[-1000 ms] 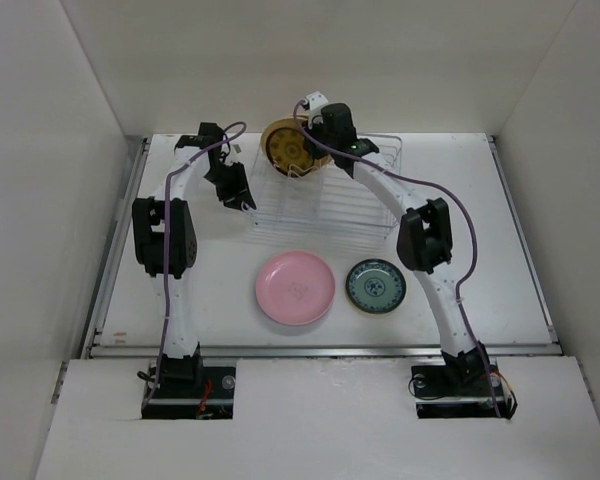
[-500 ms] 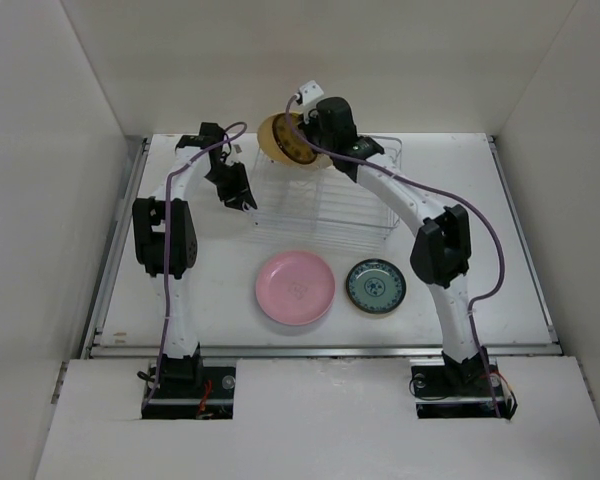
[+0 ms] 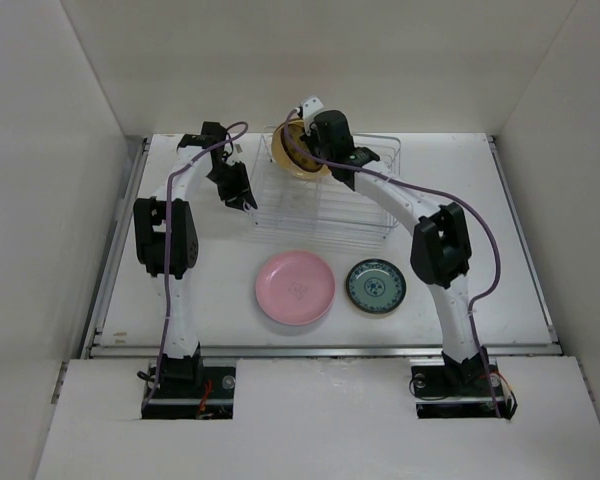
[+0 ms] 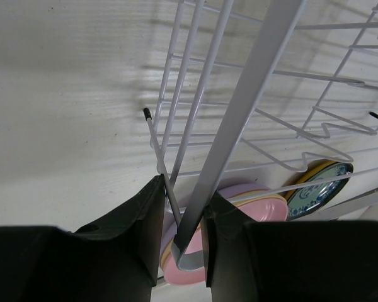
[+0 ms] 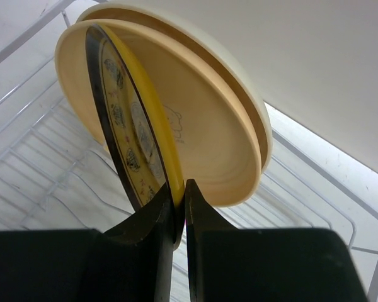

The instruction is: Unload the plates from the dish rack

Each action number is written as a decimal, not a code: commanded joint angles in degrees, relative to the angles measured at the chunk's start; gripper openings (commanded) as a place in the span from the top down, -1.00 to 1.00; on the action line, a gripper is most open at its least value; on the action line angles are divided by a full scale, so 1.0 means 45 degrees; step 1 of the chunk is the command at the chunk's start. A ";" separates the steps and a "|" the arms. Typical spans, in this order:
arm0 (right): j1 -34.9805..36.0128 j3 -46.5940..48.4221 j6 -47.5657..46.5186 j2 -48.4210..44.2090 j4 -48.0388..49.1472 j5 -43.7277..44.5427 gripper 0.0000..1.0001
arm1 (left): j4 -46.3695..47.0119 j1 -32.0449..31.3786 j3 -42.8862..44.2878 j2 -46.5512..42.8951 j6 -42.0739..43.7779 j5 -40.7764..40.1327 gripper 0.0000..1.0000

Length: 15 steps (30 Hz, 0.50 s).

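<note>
My right gripper (image 3: 306, 141) is shut on the rim of the brown-gold patterned plate (image 3: 292, 152) and holds it on edge over the far left corner of the dish rack (image 3: 332, 200). In the right wrist view the jaws (image 5: 180, 202) pinch the plate's yellow rim (image 5: 133, 132); a cream plate (image 5: 208, 135) stands close behind it. My left gripper (image 3: 242, 200) is shut on the rack's left rim bar (image 4: 239, 107). The pink plate (image 3: 295, 288) and the teal-green plate (image 3: 375, 286) lie flat on the table.
Through the rack wires the left wrist view shows the pink plate (image 4: 259, 207) on top of a stack with a lavender one, and the teal-green plate (image 4: 321, 184) beside it. White walls enclose the table on three sides.
My right gripper has risen with the brown-gold plate, then shifted slightly right and down; the plate has turned from face-on to more edge-on. The left gripper has not moved.
</note>
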 commanded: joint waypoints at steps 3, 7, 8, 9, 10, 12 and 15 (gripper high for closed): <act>-0.0115 0.0434 -0.0430 -0.1477 -0.0252 -0.0086 1.00 | -0.0138 0.0361 0.0048 -0.0242 -0.0891 -0.0612 1.00; -0.0115 -0.0209 -0.0430 -0.2336 -0.0525 -0.0536 1.00 | -0.0254 0.0361 0.0283 -0.0125 -0.0891 -0.0612 1.00; -0.0115 -0.0520 -0.0430 -0.2473 -0.0661 -0.0536 1.00 | -0.0255 0.0361 0.0418 -0.0009 -0.0891 -0.0612 1.00; -0.0115 -0.0678 -0.0430 -0.2590 -0.0662 -0.0536 1.00 | -0.0255 0.0361 0.0420 -0.0008 -0.1007 -0.0612 1.00; -0.0115 -0.0815 -0.0430 -0.2727 -0.0662 -0.0536 1.00 | -0.0255 0.0477 0.0420 0.0127 -0.1008 -0.0612 1.00; -0.0115 -0.0932 -0.0430 -0.2728 -0.0933 -0.0536 1.00 | -0.0255 0.0479 0.0536 0.0245 -0.1008 -0.0436 1.00; -0.0115 -0.0933 0.0427 -0.2961 -0.1227 -0.0225 1.00 | -0.0255 0.0479 0.0537 0.0246 -0.1145 -0.0300 1.00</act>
